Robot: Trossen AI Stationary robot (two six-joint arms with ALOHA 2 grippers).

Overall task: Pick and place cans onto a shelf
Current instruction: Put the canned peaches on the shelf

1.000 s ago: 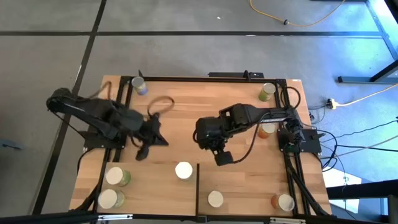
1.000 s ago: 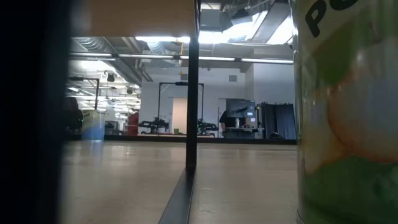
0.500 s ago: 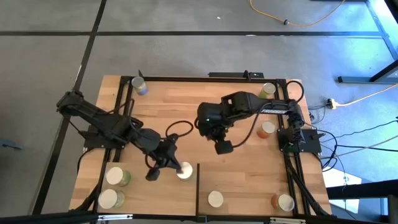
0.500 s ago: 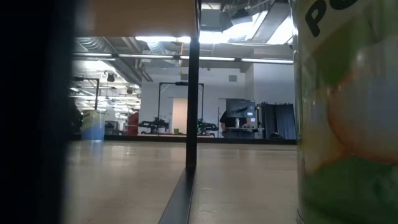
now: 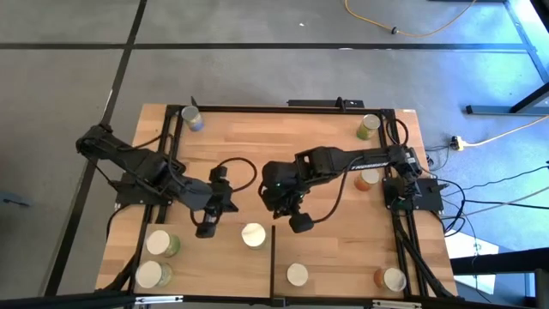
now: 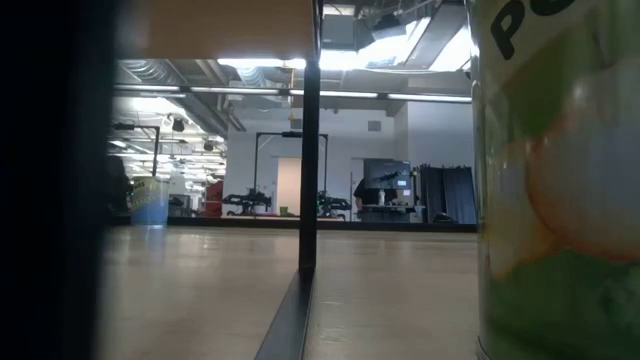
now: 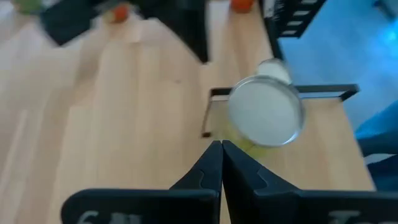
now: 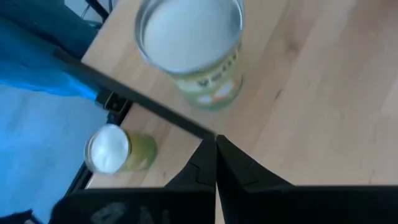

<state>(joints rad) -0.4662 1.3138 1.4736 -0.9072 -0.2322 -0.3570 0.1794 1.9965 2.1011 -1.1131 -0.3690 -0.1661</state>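
Observation:
Both grippers hang shut and empty above the table's middle. My left gripper [image 5: 204, 229] [image 7: 221, 147] is left of a cream-topped, green-sided can [image 5: 253, 234] [image 7: 266, 113] that stands upright at the far end of the shelf's dark divider [image 5: 273, 257]. My right gripper [image 5: 300, 224] [image 8: 215, 142] is right of that can [image 8: 189, 37], just past the divider. Other cans stand upright: two at the near left [image 5: 161, 243] [image 5: 153, 275], one near the middle [image 5: 297, 275], one at the near right [image 5: 390, 279]. The shelf's pale panel [image 6: 220, 25] shows in the low view.
Far cans stand at the back left [image 5: 193, 118], the back right [image 5: 369, 126] and the right edge [image 5: 367, 178]. In the low view a big green can [image 6: 560, 180] fills the right side. Black frame rails [image 5: 403, 215] run along the table's sides.
My left gripper has swung toward the near edge and toward the can by the divider, then drawn back a little to the left. My right gripper went toward the far edge, then came back nearer and lower, tipped more downward. Both stayed shut. No can moved.

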